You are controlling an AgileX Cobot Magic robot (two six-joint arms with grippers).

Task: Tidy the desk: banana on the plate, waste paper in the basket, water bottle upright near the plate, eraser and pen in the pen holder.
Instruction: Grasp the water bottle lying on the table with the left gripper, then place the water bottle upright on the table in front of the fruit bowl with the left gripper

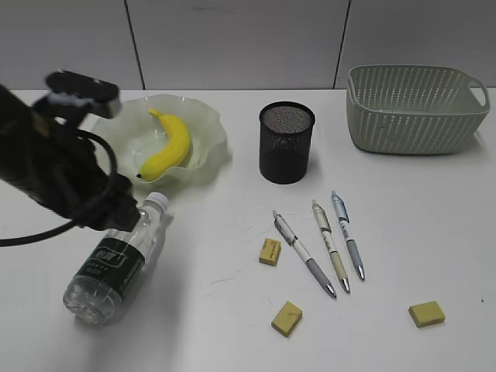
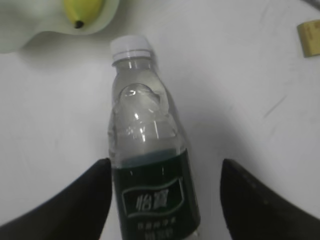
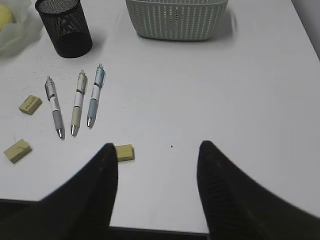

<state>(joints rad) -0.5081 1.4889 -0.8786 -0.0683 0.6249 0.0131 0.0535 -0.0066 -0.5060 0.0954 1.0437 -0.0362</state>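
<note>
I am spreading my left fingers (image 2: 75, 200) around the water bottle (image 2: 150, 165) lying on the table (image 2: 250, 100); my right fingers (image 3: 220, 180) are hanging apart, empty

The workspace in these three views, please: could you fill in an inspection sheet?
Surface: plain white desk, faint scuffs.
Job's things: yellow banana in the ruffled pale green plate; clear green-labelled water bottle lying down; black mesh pen holder; grey-green woven basket; three pens and three yellow erasers loose. Waste paper: nothing seen.
Clutter: nothing seen.
Grippers: left tool open astride the bottle; right tool open, empty, over the desk.
Cables: black cable on the left arm.
Surroundings: grey panelled wall.
</note>
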